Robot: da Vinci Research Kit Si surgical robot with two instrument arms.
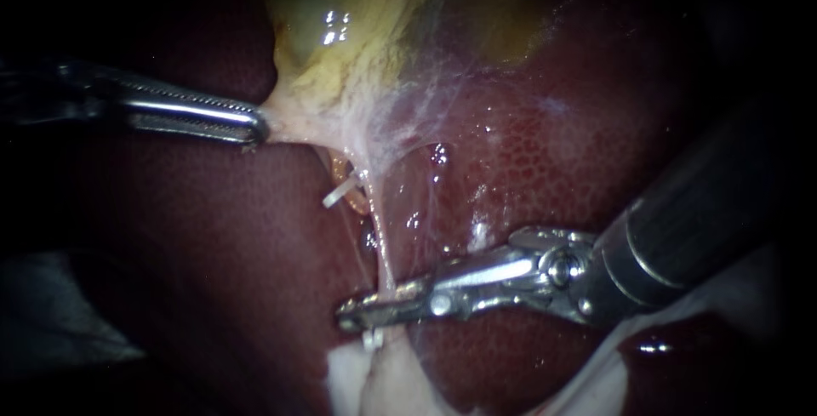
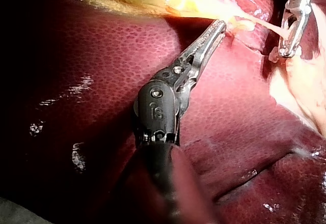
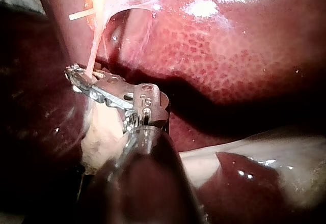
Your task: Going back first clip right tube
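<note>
My left instrument [image 1: 255,124] comes in from the left, its jaws shut on the pale neck of the yellow gallbladder [image 1: 332,42] and holding it taut. A thin pale tube [image 1: 383,250] runs down from there. My right instrument [image 1: 356,310] lies across the tube's lower end with its jaws slightly open and the tube between them. A small white clip [image 1: 372,339] sits on the tube just below those jaws. Another white clip [image 1: 340,192] shows higher up, beside the tube. The right wrist view shows the tube [image 3: 94,48] dropping into the right jaws [image 3: 75,77].
Dark red liver [image 1: 553,152] surrounds the tube on both sides. Thin white webbing [image 1: 417,101] spreads from the gallbladder over the liver. Pale tissue [image 1: 357,382] lies below the right jaws. In the left wrist view the right instrument [image 2: 286,48] stands ahead of my left jaws [image 2: 220,26].
</note>
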